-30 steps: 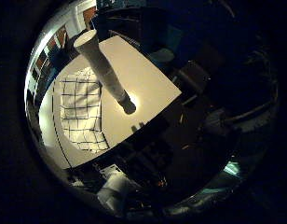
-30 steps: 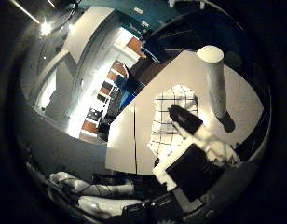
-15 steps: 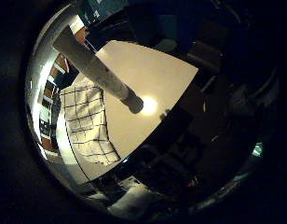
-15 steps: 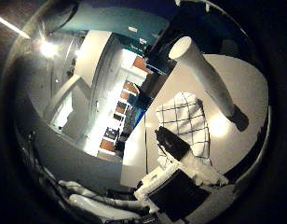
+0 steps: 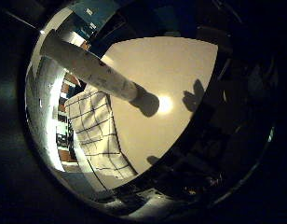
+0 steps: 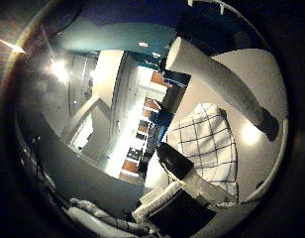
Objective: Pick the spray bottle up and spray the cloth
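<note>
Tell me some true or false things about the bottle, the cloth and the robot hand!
1. The spray bottle stands upright on the table. True.
2. The cloth is plain red. False: it is white with a dark grid of checks.
3. The hand is holding the bottle. False: its fingers are apart from the bottle, which stands free.
4. The cloth lies flat on the table beside the bottle. True.
5. The bottle sits on top of the cloth. False: its base rests on the bare table next to the cloth.
</note>
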